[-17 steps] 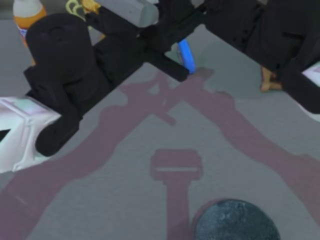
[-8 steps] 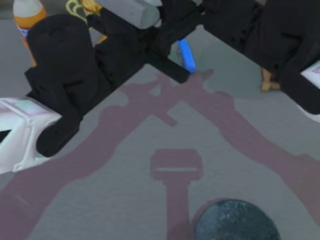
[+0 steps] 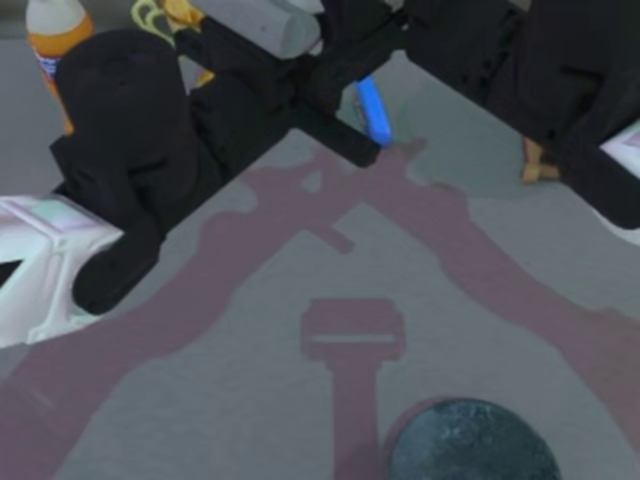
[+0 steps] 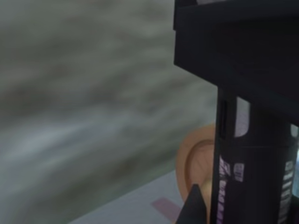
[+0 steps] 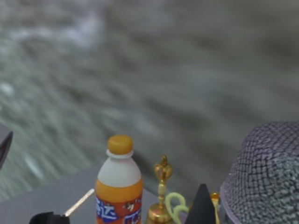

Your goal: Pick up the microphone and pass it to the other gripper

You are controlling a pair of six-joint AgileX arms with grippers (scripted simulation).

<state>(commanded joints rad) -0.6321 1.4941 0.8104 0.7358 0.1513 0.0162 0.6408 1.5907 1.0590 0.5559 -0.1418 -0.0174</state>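
The microphone hangs in the air at the back middle of the top view, its silver-grey head [image 3: 262, 24] up and to the left. Its black handle [image 3: 340, 135] slants down to the right. My left gripper [image 3: 280, 95] comes in from the left and is shut on the microphone. In the left wrist view the labelled black handle [image 4: 254, 154] stands right beside one fingertip [image 4: 194, 207]. My right gripper [image 3: 345, 50] reaches in from the right and sits against the microphone. The mesh head [image 5: 264, 172] fills the corner of the right wrist view.
An orange bottle [image 3: 55, 35] [image 5: 119, 191] stands at the back left, with a gold bell [image 5: 161, 198] beside it. A blue oblong object [image 3: 372, 110] lies under the grippers. A small brown object [image 3: 540, 160] is at the right. A dark round thing [image 3: 470, 440] sits at the front.
My right arm has edged a little to the left toward the microphone. The handle has shifted slightly. The left arm has stayed put.
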